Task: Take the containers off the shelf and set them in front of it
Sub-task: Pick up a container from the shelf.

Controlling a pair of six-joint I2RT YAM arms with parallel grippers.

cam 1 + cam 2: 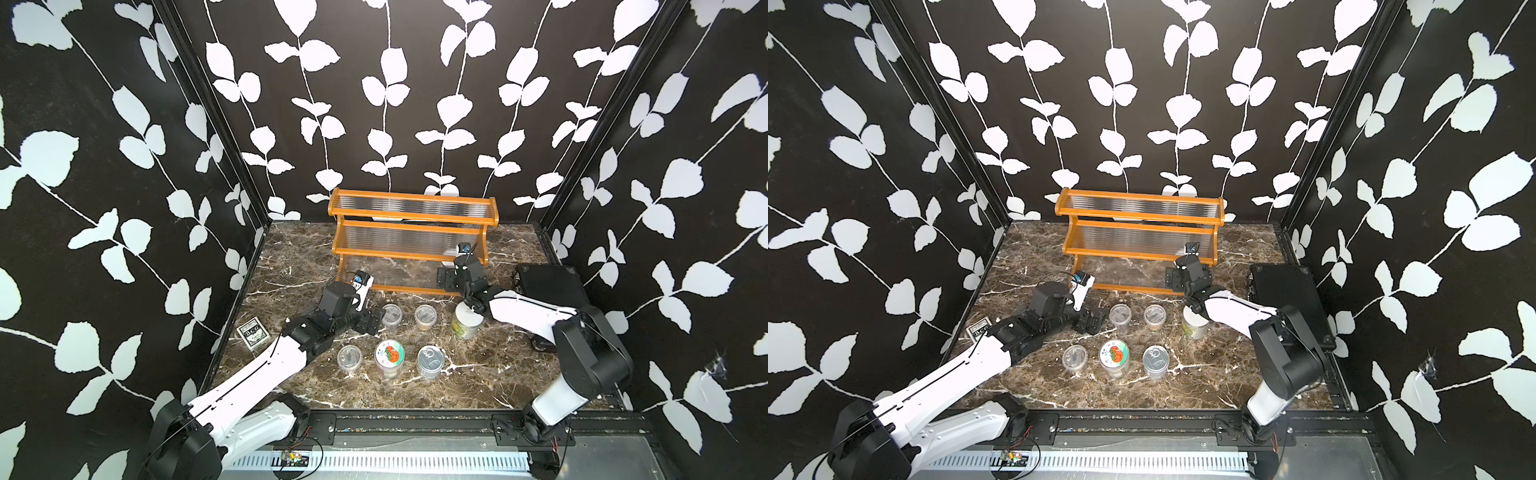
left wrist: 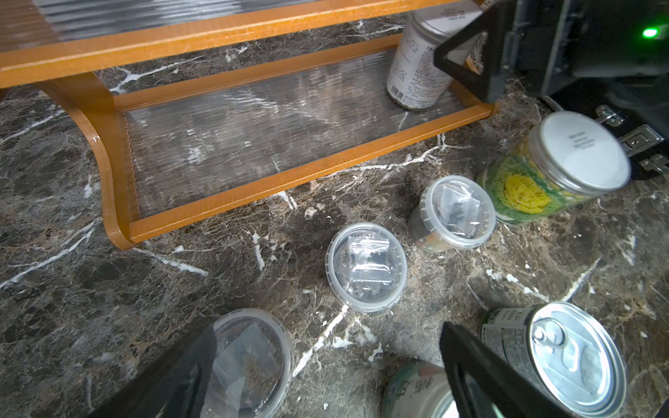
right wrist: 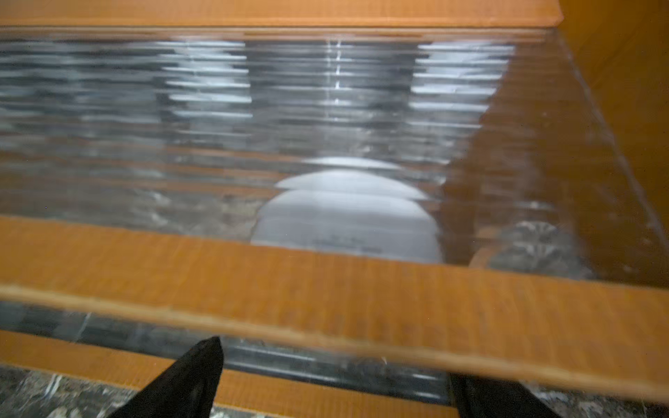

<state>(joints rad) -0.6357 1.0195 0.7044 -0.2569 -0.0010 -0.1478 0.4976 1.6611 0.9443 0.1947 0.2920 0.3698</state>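
Note:
The shelf (image 1: 411, 232) stands at the back of the marble table. One white-labelled jar (image 2: 416, 68) remains on its lowest tier at the right end; its white lid (image 3: 347, 217) shows through the ribbed plastic. My right gripper (image 1: 453, 279) is open just in front of that tier, apart from the jar. In front of the shelf stand three clear cups (image 1: 391, 314) (image 1: 425, 316) (image 1: 350, 357), a tomato-lidded can (image 1: 389, 355), a tin can (image 1: 431, 360) and a white-lidded jar (image 1: 467, 320). My left gripper (image 1: 370, 322) hangs open and empty beside the cups.
A flat black case (image 1: 548, 286) lies at the right, close to the right arm. A small black-and-white card box (image 1: 253, 332) lies at the left edge beside the left arm. Patterned walls close in three sides.

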